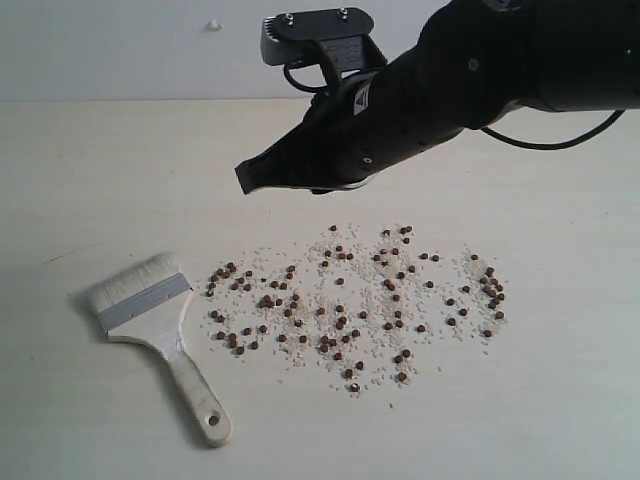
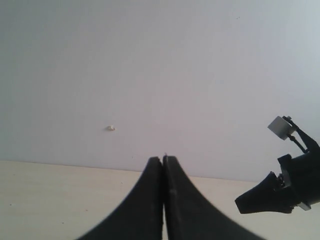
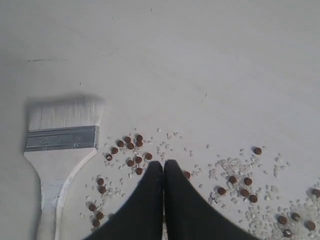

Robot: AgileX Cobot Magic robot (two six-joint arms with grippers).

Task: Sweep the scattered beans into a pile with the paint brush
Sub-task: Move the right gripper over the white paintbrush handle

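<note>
Right pincer [image 1: 244,180], closed and empty, is held above the beans [image 1: 340,300].
Paint brush [image 1: 145,303] is not yet grasped; opening over the beans is called for next.

A pale cream, matte tabletop [image 1: 90,170] runs back to a plain, greyish-white painted wall [image 1: 120,50]. A small whitish fleck [image 1: 213,24] sits on that wall, a little above where the two meet. The light is soft and even, the shadows faint.
</note>
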